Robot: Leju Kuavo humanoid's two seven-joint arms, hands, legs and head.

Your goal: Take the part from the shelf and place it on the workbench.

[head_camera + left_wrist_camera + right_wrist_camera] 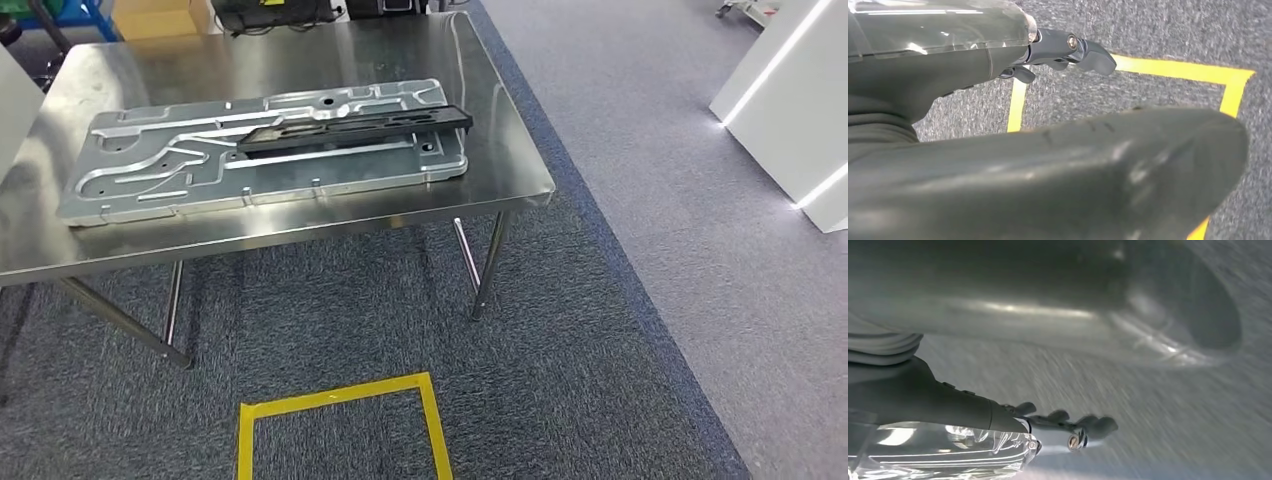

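One long black part (355,128) lies on the workbench (500,150); both hands (1068,50) (1068,425) hold nothing.

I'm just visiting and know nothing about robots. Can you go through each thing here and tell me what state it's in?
Black part: lying flat on the metal plate, held by nothing.
Metal plate: lying flat on the workbench.
Workbench: standing on the carpet.
Yellow tape square: stuck to the carpet in front of the workbench.
Left hand: hanging above the floor, holding nothing.
Right hand: hanging, holding nothing; blurred.
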